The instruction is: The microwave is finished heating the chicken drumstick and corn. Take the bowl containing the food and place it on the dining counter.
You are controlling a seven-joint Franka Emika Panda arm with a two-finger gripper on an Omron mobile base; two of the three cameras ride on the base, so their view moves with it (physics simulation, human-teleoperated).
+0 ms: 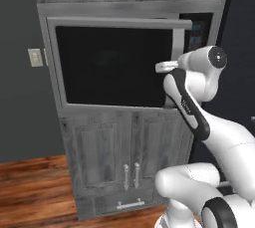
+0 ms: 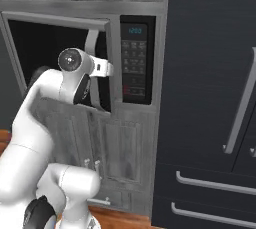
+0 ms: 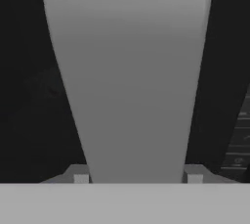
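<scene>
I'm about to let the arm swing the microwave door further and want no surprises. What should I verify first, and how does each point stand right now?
1. Claw lined up on the door handle: ok, the handle runs between the fingertips in the hand view.
2. Claw closed firmly on the handle: cannot tell, contact is not visible.
3. Microwave door already off its frame: ok, its handle side stands out from the keypad panel in the right base view.
4. Door open enough to reach in: not ok, only partly ajar.
5. Bowl upright inside: cannot tell, the glass looks black.
6. Swing path in front of the door free: ok, bare wooden floor below.
</scene>
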